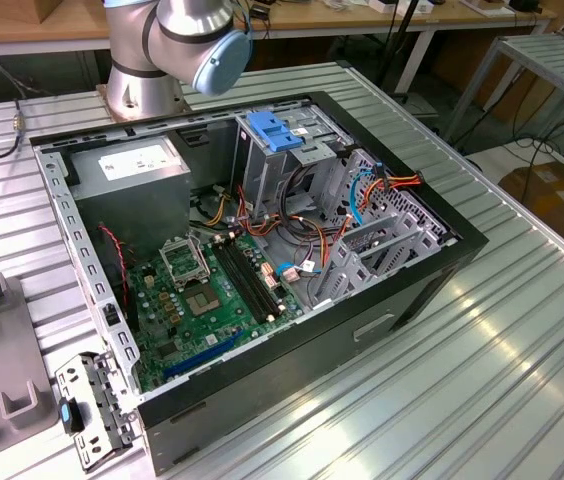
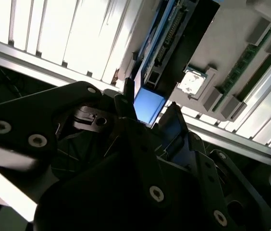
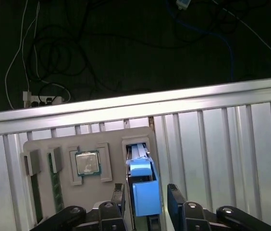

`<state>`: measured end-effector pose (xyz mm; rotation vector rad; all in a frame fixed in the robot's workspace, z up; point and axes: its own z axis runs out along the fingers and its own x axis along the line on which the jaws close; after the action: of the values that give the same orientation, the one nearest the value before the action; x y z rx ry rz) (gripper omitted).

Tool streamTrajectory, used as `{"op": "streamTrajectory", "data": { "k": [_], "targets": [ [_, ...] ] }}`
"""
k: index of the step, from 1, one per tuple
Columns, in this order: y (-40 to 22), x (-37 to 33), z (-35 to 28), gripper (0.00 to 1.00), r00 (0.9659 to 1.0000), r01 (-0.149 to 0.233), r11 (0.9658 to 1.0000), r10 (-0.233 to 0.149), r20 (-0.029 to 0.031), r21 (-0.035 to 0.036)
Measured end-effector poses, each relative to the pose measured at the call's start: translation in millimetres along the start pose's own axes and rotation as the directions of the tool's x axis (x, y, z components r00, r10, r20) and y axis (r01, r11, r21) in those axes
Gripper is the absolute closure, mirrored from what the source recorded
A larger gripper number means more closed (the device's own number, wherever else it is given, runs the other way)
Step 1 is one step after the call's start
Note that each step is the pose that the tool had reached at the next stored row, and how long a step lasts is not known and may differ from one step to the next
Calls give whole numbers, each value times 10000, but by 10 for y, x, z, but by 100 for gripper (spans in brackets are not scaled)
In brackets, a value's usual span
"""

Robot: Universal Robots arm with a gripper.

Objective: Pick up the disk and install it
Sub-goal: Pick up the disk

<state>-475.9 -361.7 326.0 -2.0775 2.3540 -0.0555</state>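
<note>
The disk [image 3: 142, 190] stands on edge in a slot of a grey tray [image 3: 111, 137], with its blue side rail facing up. In the first wrist view my gripper [image 3: 146, 201] is open and straddles the disk. One finger [image 3: 119, 196] is on each side of the blue rail, and a small gap shows at the other finger [image 3: 174, 197]. The second wrist view shows the disk [image 2: 162, 48] edge-on with its connector. There the blue rail sits between the dark fingertips of my gripper [image 2: 151, 103].
The tray also holds a processor chip [image 3: 86, 162] and a memory stick [image 3: 55, 183], and it lies near the slatted table's edge [image 3: 140, 103]. The exterior view has the open computer case [image 1: 432, 290], its drive cage with a blue latch [image 1: 280, 130], the power-supply box [image 1: 132, 165] and the arm's base [image 1: 152, 70].
</note>
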Motion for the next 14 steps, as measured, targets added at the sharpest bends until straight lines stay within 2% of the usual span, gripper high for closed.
{"op": "streamTrajectory", "data": {
  "k": [5, 8, 14],
  "targets": [
    [11, 18, 122, 52, 9999, 129, 9999, -129, 3, 1],
    [12, 17, 154, 52, 9990, 440, 9990, -440, 12, 9],
    [13, 17, 179, 52, 9991, 423, 9991, -423, 13, 11]
  ]
}}
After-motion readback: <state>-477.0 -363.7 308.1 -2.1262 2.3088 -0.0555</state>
